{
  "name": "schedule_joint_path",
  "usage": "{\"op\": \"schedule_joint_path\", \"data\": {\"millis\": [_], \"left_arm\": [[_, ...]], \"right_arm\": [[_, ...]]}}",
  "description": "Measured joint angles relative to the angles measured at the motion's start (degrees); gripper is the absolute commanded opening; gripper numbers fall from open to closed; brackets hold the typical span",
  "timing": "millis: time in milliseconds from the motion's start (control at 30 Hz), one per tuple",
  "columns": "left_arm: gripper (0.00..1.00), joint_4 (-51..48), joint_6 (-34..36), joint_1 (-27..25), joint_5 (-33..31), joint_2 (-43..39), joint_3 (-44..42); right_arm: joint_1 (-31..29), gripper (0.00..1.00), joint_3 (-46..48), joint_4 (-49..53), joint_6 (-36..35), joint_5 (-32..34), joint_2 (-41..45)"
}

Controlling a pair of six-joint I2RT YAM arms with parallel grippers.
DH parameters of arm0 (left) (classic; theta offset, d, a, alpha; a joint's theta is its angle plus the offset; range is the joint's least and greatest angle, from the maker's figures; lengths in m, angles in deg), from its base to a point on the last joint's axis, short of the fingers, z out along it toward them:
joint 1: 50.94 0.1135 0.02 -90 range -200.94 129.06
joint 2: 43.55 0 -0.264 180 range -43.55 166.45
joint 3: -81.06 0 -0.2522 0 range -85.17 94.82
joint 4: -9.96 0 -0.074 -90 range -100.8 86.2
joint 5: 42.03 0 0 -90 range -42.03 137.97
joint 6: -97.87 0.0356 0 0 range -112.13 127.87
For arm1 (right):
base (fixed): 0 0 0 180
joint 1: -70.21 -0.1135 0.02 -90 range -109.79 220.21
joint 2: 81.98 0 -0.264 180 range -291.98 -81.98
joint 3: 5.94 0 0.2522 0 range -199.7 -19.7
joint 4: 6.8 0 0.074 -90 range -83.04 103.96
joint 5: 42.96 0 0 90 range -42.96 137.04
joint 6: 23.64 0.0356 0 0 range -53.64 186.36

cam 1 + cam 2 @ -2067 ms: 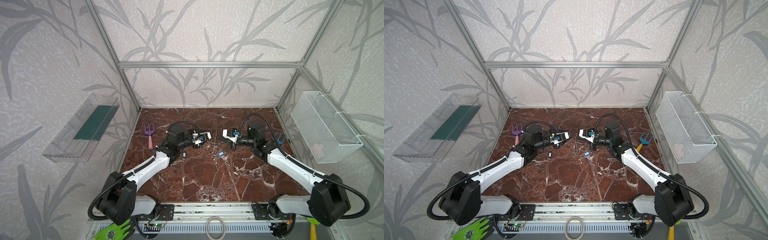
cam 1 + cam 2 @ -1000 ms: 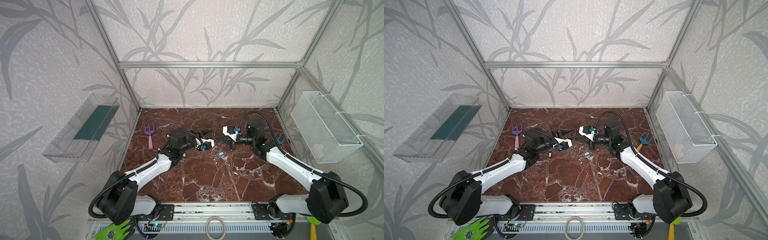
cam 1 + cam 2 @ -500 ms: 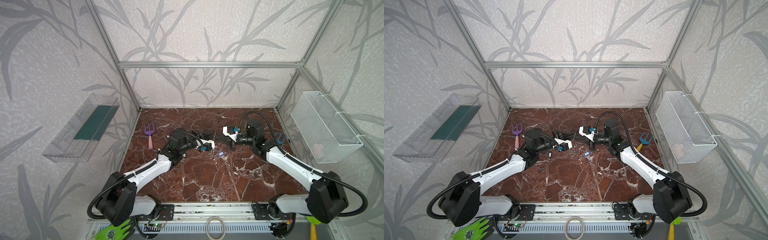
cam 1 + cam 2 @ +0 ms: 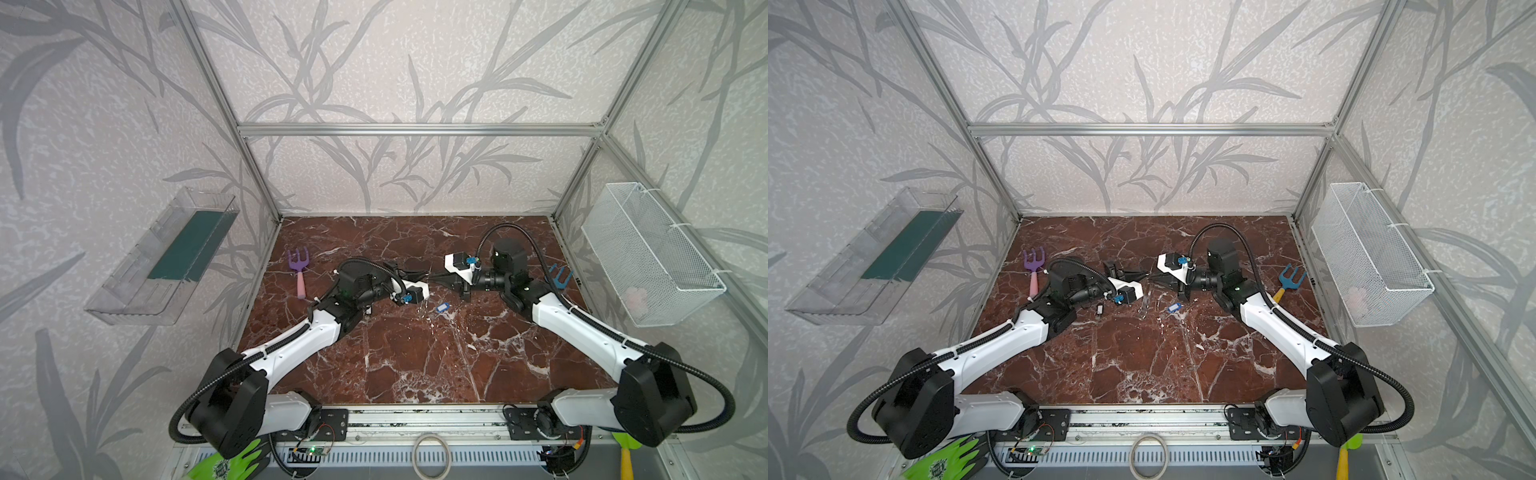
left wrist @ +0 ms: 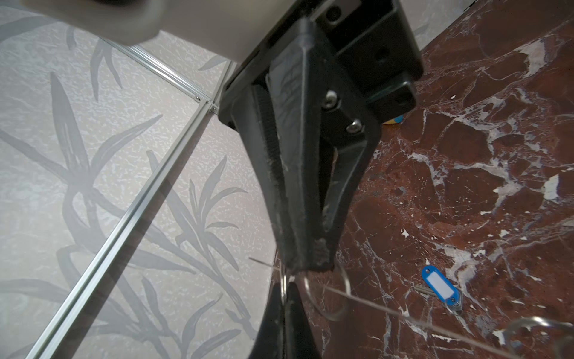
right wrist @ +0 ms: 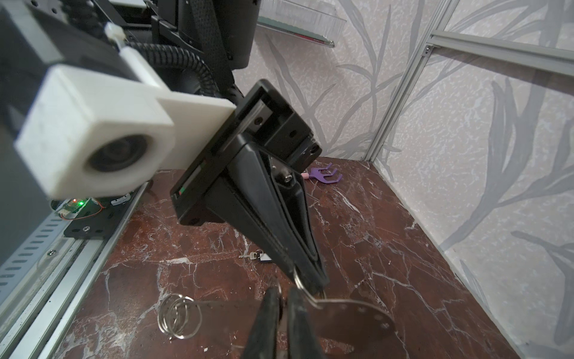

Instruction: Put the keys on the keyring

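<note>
Keyring (image 6: 357, 320) loop pinched in closed left gripper (image 5: 307, 264); right gripper (image 6: 282, 295) parted; blue-tagged key (image 5: 441, 290), black-and-white key (image 6: 259, 256) left unthreaded on table (image 6: 388, 233)

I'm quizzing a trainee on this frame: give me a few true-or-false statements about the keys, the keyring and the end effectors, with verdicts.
1. The blue-tagged key lies loose on the marble tabletop. True.
2. The left end effector is open. False: it is shut on a small ring of the keyring.
3. The black-and-white-headed key already hangs on the keyring. False: it lies on the marble tabletop, apart from the keyring.
4. The purple garden fork lies on the marble tabletop, held by nothing. True.
</note>
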Motion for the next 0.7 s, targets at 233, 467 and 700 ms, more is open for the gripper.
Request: {"op": "schedule_joint_path", "data": {"millis": [233,467,700], "left_arm": [[0.00,-4.3,-4.7,0.4,2.3,-0.1,1.5],[0.00,-3.4,-10.0,1.1,5.0,-0.1,1.6],[0.00,-0.5,-14.2,1.4,6.8,0.1,1.6]], "right_arm": [[1.4,0.28,1.4,-0.6,-3.5,4.6,3.0],[2.0,0.24,1.3,-0.2,-5.3,5.3,4.0],[2.0,0.24,0.8,0.9,-5.6,2.5,3.6]]}}
